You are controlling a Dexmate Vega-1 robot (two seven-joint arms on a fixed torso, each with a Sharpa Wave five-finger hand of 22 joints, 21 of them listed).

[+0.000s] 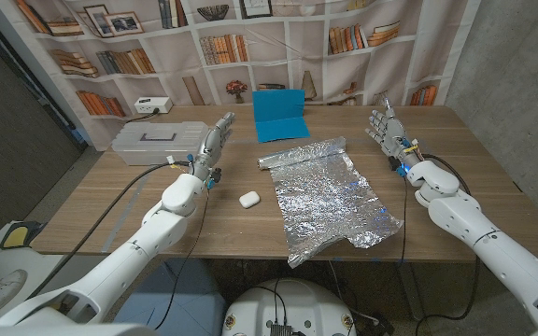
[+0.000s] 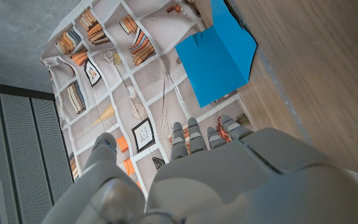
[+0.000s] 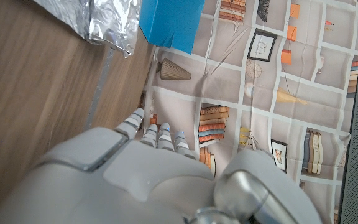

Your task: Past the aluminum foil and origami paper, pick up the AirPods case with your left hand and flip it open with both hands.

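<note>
A small white AirPods case (image 1: 248, 199) lies closed on the wooden table (image 1: 110, 215), just left of a crinkled sheet of aluminum foil (image 1: 330, 196). Blue folded origami paper (image 1: 278, 115) stands behind the foil at the table's back, and shows as origami paper (image 2: 219, 53) and origami paper (image 3: 166, 22) in the wrist views. My left hand (image 1: 211, 149) hovers behind and left of the case, fingers apart and extended, holding nothing. My right hand (image 1: 389, 131) is raised right of the foil, fingers spread, empty. The foil's edge (image 3: 101, 22) shows in the right wrist view.
A grey plastic case (image 1: 157, 142) sits at the back left of the table with a white power strip (image 1: 152, 105) behind it. A bookshelf-print backdrop (image 1: 250, 47) hangs behind the table. Cables run along my left arm.
</note>
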